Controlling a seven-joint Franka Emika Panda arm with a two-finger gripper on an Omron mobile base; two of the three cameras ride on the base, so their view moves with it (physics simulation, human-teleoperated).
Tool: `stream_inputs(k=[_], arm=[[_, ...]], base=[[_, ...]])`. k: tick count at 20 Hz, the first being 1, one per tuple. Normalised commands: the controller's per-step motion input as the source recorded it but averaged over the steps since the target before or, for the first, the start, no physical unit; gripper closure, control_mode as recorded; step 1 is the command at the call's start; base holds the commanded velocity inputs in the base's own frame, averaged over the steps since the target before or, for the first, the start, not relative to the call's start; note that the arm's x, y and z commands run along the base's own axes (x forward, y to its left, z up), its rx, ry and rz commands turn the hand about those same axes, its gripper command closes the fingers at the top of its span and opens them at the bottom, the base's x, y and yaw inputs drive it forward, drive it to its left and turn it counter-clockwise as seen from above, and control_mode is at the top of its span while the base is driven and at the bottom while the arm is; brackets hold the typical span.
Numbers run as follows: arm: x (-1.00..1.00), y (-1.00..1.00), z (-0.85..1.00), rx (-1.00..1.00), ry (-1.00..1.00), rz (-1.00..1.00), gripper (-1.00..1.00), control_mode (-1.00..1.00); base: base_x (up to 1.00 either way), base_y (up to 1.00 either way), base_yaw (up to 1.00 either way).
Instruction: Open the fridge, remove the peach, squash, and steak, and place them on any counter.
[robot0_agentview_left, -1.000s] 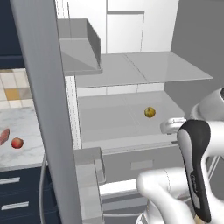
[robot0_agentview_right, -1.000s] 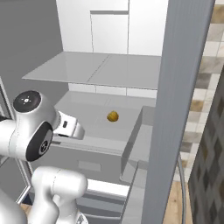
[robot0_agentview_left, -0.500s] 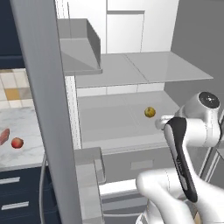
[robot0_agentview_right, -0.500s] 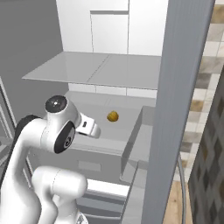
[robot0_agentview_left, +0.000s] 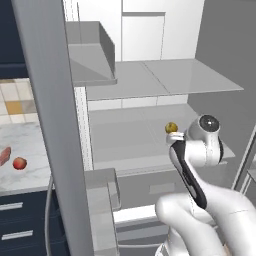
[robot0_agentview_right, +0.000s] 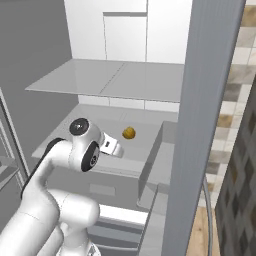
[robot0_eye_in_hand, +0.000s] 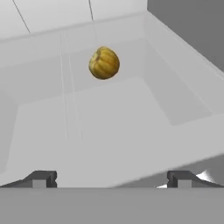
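The fridge (robot0_agentview_left: 165, 80) stands open; the squash (robot0_eye_in_hand: 104, 63) rests on the grey shelf (robot0_agentview_left: 135, 140) ahead of the pincer (robot0_eye_in_hand: 111, 179), above centre and slightly left in the hand view, well apart from the fingertips (robot0_eye_in_hand: 41, 178). The pincer is spread wide and empty. The peach (robot0_agentview_left: 19, 163) and steak (robot0_agentview_left: 4, 155) lie on the bench (robot0_agentview_left: 25, 145), far off to the pincer's left. Judgement: the reach for the squash is in hand; advance level over the shelf lip; centre the squash between the tips before closing; close gently, since a round thing may roll away.
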Motion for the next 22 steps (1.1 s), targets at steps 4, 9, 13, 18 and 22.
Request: stream_inputs(k=[4,9,13,18,22], arm=[[0.97,-0.16,-0.11,0.0,0.11,-0.02,-1.0,-1.0],[0.96,-0.21,-0.06,0.0,0.17,0.0,-1.0,-1.0],[0.8,-0.06,-0.04,0.0,0.15,0.0,-1.0,-1.0],[0.7,-0.01,-0.25,-0.04,0.06,-0.01,-1.0,-1.0],[0.53,-0.15,-0.26,-0.06,0.04,0.0,-1.0,-1.0]], base=[[0.0,0.0,0.0],[0.0,0.0,0.0],[0.0,0.0,0.0],[0.0,0.0,0.0],[0.0,0.0,0.0]])
